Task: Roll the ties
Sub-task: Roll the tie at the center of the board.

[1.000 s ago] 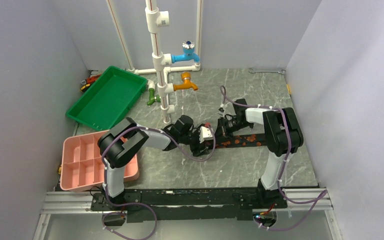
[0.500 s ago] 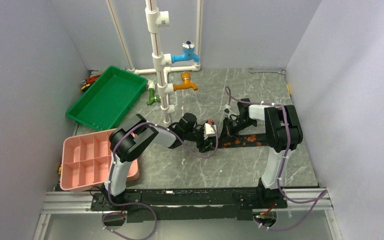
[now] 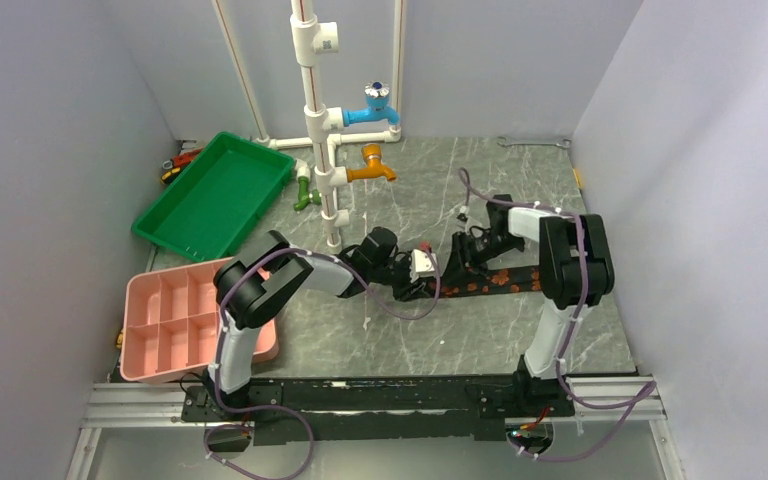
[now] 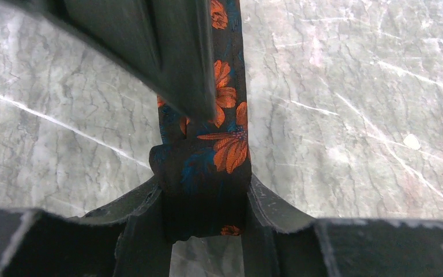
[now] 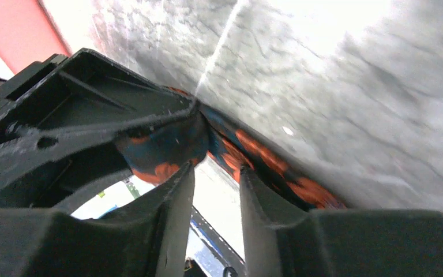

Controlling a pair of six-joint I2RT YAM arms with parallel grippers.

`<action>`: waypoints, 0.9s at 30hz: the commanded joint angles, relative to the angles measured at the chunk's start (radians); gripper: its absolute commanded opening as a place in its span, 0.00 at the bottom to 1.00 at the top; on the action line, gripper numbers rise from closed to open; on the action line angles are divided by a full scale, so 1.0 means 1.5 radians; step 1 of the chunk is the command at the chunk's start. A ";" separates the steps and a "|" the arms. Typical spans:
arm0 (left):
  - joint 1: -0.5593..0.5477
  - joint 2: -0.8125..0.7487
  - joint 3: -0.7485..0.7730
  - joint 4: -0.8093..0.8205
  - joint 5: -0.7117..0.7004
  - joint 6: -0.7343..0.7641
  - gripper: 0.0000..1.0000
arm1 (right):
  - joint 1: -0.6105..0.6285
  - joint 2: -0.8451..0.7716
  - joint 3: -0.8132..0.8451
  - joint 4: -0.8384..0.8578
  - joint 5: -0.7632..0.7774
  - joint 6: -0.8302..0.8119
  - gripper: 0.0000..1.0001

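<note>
Treat the tie (image 4: 231,109), stretched flat on the tabletop (image 4: 352,115), as light, limp and slippery; hold its rolled end, pinched between left fingers (image 4: 268,205), across the width, right fingers (image 5: 173,213) parted alongside.

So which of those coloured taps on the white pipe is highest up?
The blue tap. The orange tap sits below it on the same side of the white pipe, and the green tap is lowest, on the opposite side.
</note>
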 commanded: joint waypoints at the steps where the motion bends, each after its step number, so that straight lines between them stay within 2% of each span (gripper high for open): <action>1: -0.016 -0.001 -0.026 -0.206 -0.052 0.051 0.26 | -0.048 -0.061 0.011 -0.064 -0.013 -0.073 0.43; 5: -0.032 0.010 -0.010 -0.239 -0.085 0.074 0.27 | -0.043 -0.094 -0.014 -0.049 -0.084 -0.048 0.57; 8: -0.035 0.026 0.016 -0.266 -0.099 0.077 0.28 | -0.017 -0.087 -0.026 -0.010 -0.104 -0.012 0.58; 13: -0.036 0.036 0.036 -0.294 -0.102 0.084 0.30 | 0.015 -0.056 -0.031 0.039 -0.095 0.023 0.51; 17: -0.036 0.035 0.033 -0.296 -0.095 0.087 0.32 | 0.021 -0.019 -0.029 0.048 -0.057 0.003 0.38; 20: -0.036 0.033 0.033 -0.297 -0.094 0.094 0.35 | 0.019 -0.009 -0.027 0.059 -0.038 0.003 0.14; 21: -0.036 0.034 0.036 -0.299 -0.089 0.097 0.39 | 0.018 -0.007 -0.027 0.061 -0.027 0.003 0.00; 23: -0.034 0.031 0.038 -0.293 -0.085 0.095 0.53 | 0.017 0.002 -0.024 0.050 -0.008 -0.004 0.00; 27: -0.016 0.011 0.022 -0.214 -0.046 0.073 0.67 | 0.005 0.020 -0.021 0.024 0.031 -0.014 0.00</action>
